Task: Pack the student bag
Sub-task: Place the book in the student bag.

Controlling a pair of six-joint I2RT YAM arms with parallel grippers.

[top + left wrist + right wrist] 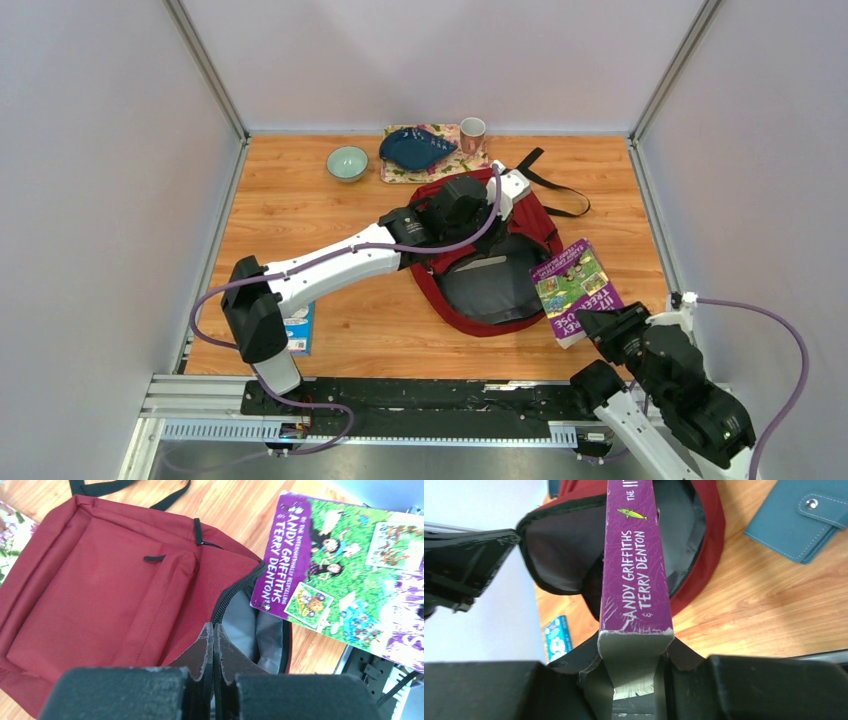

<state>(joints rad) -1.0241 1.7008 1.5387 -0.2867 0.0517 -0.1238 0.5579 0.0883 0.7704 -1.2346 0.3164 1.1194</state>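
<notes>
Purple book (636,580), clamped by its end in the right pincer (636,680), could snag the zipper if the left pincer (214,645), pinched tight on the rim, lets it sag. Dark red student bag (495,285) lies mid-surface (300,190), mouth gaping, grey lining showing

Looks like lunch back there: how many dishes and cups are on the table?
3, along the far edge: a pale green bowl on bare wood, a dark blue dish on the floral mat, a pink cup at that mat's right corner. The bag might hide others.
</notes>
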